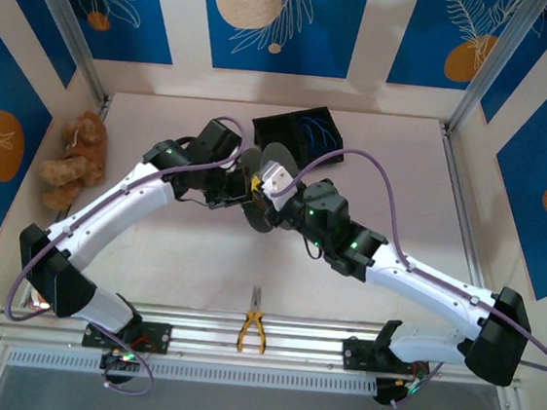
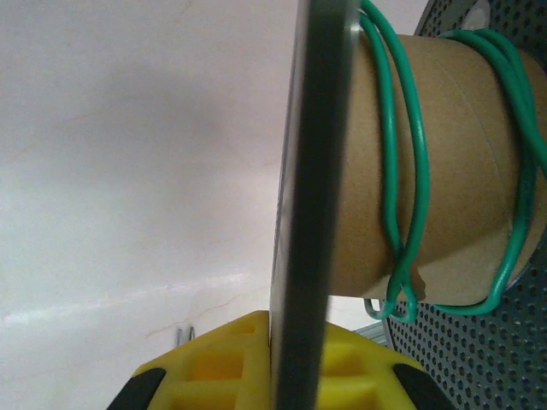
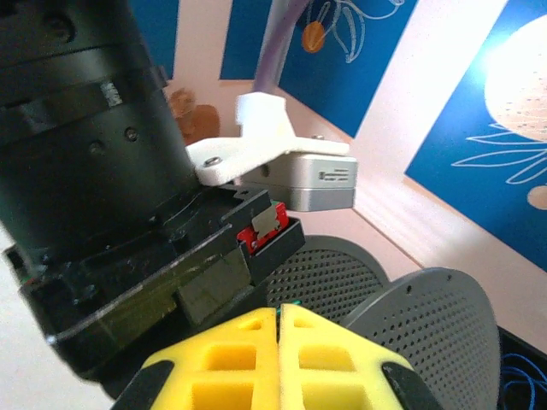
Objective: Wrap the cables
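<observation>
A spool with grey perforated flanges (image 1: 279, 157) sits mid-table between both arms. My left gripper (image 2: 299, 329) is shut on the edge of one dark flange (image 2: 312, 171). Past that flange is the cardboard core (image 2: 453, 137) with a few loose turns of green cable (image 2: 402, 171) around it. My right gripper (image 3: 280, 309) is shut beside the flanges (image 3: 342, 273), and a sliver of green cable (image 3: 291, 302) shows at its tips. In the top view the left gripper (image 1: 246, 187) and the right gripper (image 1: 269, 203) meet at the spool. Blue cables (image 1: 316, 129) lie in a black box.
The black box (image 1: 298, 134) stands just behind the spool. A teddy bear (image 1: 75, 160) sits at the left wall. Yellow-handled pliers (image 1: 252, 330) lie on the front rail. The left arm's wrist (image 3: 85, 171) is close against my right gripper.
</observation>
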